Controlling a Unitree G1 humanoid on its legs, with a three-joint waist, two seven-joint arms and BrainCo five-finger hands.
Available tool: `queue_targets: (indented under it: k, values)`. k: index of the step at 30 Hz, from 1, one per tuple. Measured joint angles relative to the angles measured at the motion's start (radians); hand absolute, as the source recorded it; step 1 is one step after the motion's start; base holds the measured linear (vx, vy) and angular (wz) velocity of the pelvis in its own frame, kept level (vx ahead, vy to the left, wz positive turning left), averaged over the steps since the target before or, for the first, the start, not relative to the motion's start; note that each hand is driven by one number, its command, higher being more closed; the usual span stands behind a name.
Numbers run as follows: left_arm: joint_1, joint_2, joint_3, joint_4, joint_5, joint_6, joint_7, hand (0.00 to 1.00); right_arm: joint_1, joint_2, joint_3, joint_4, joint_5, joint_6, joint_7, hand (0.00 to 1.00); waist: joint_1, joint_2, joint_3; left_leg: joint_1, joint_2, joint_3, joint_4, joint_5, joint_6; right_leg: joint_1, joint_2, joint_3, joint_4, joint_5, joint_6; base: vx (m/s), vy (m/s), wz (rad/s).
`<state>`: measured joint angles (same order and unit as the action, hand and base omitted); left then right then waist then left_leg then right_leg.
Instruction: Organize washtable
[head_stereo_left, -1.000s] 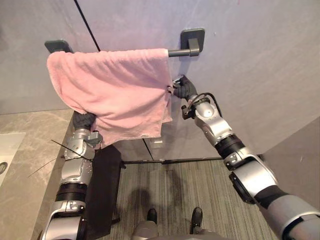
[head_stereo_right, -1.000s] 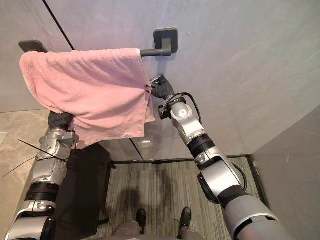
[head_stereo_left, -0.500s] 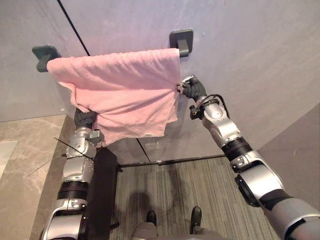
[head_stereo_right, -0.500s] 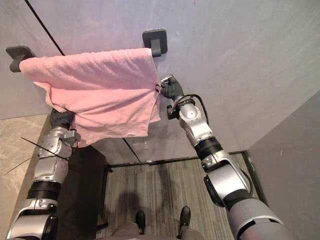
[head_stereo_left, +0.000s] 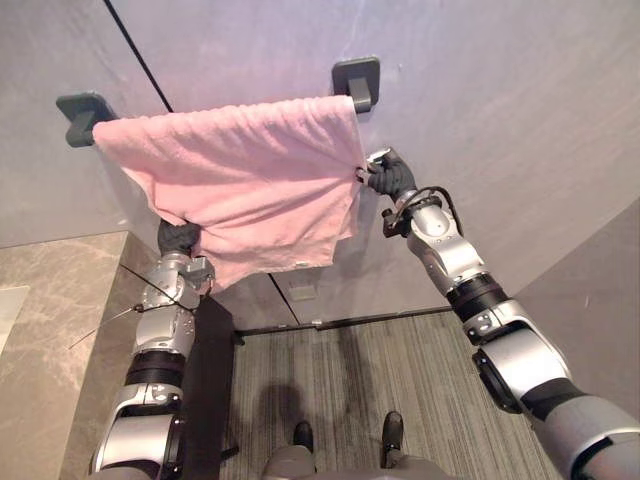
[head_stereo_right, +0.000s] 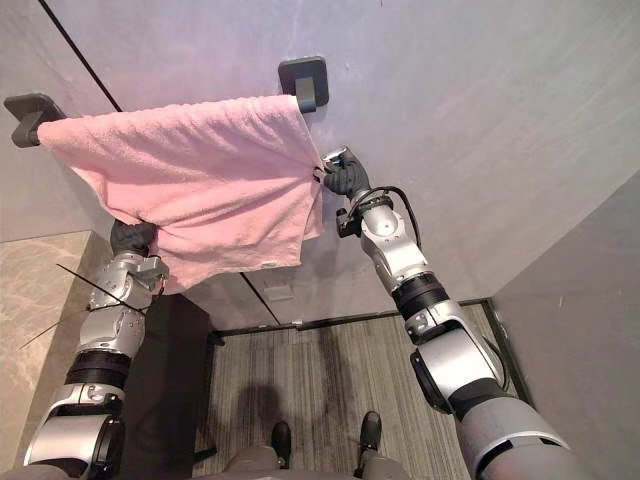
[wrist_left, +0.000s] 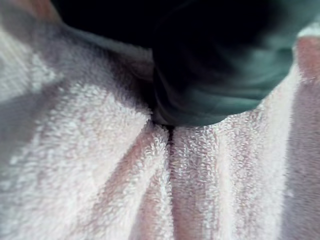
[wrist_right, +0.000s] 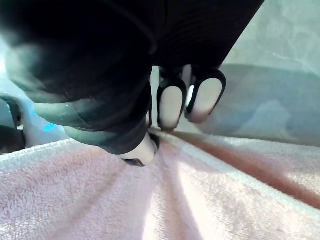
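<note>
Wall rail bears pink towel; right hand pinches its edge.

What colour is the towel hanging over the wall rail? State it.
Plain pink terry towel on the dark grey rail; clearest in the left eye view.

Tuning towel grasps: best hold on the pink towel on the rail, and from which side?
Probably the free side edges, approached from outside. The pink towel hangs spread flat, so its middle offers no fold to pinch. The right hand pinches the right edge below the right bracket; the left hand sits at the lower left edge.
</note>
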<state>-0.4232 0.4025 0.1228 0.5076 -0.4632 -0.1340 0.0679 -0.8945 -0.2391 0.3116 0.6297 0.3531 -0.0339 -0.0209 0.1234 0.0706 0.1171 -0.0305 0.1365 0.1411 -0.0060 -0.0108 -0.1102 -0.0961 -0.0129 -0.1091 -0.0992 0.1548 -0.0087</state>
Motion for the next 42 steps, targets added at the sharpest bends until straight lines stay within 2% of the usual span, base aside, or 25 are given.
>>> queue_targets:
  k: [19, 20, 23, 24, 29, 33, 42]
  values:
    - [-0.018, -0.025, 0.081, 0.076, 0.002, 0.0, 0.001, 1.0, 0.011, -0.002, 0.025, -0.027, 0.0, 0.0, 0.005, 1.0, 0.003, 0.0, 0.001, -0.008, -0.001, -0.004, -0.005, 0.002, 0.003, 0.002, -0.001, -0.009, 0.0, 0.0, 0.0, 0.0, 0.0, 0.01]
    - [-0.018, -0.026, 0.081, 0.081, 0.003, 0.0, 0.001, 0.0, 0.016, -0.002, 0.026, -0.029, 0.0, 0.0, 0.005, 1.0, 0.003, 0.0, 0.001, -0.005, 0.0, -0.004, -0.01, 0.002, 0.003, 0.002, 0.0, -0.009, 0.0, 0.0, 0.0, 0.0, 0.0, 0.0]
    - [-0.017, -0.026, 0.087, 0.085, 0.002, 0.0, 0.004, 0.0, 0.03, -0.002, 0.026, -0.042, 0.0, 0.0, 0.005, 1.0, 0.003, 0.0, 0.001, -0.004, 0.0, -0.004, -0.012, 0.003, 0.004, 0.002, 0.0, -0.008, 0.0, 0.0, 0.0, 0.0, 0.0, 0.0]
    - [-0.017, -0.025, 0.091, 0.091, 0.002, 0.0, 0.009, 0.0, 0.031, -0.005, 0.026, -0.043, 0.0, 0.0, 0.005, 0.0, 0.003, 0.0, 0.001, -0.002, 0.0, -0.004, -0.013, 0.003, 0.004, 0.002, 0.0, -0.007, 0.0, 0.0, 0.0, 0.0, 0.0, -0.04]
    - [0.006, -0.025, 0.114, 0.092, 0.003, 0.0, 0.025, 0.0, 0.034, -0.026, 0.025, -0.044, 0.003, 0.0, 0.004, 0.0, 0.003, 0.0, 0.001, 0.008, -0.001, -0.003, -0.012, 0.003, 0.004, 0.004, 0.0, -0.005, 0.0, 0.0, 0.0, 0.0, 0.0, -0.01]
    - [0.023, -0.019, 0.12, 0.086, -0.016, 0.0, 0.019, 0.0, 0.082, -0.078, 0.023, -0.094, 0.035, 0.0, 0.006, 0.0, 0.007, 0.0, 0.0, 0.009, -0.001, -0.004, -0.011, 0.003, 0.004, 0.006, -0.001, -0.007, 0.0, 0.0, 0.0, 0.0, 0.0, 0.0]
    - [0.055, 0.068, 0.125, 0.029, -0.075, -0.008, -0.018, 0.0, 0.221, -0.178, -0.006, -0.221, 0.092, 0.0, 0.05, 0.0, 0.002, 0.001, -0.001, 0.012, -0.001, -0.013, -0.003, 0.003, 0.004, 0.025, -0.002, -0.013, -0.003, 0.0, 0.0, -0.02, 0.015, 0.02]
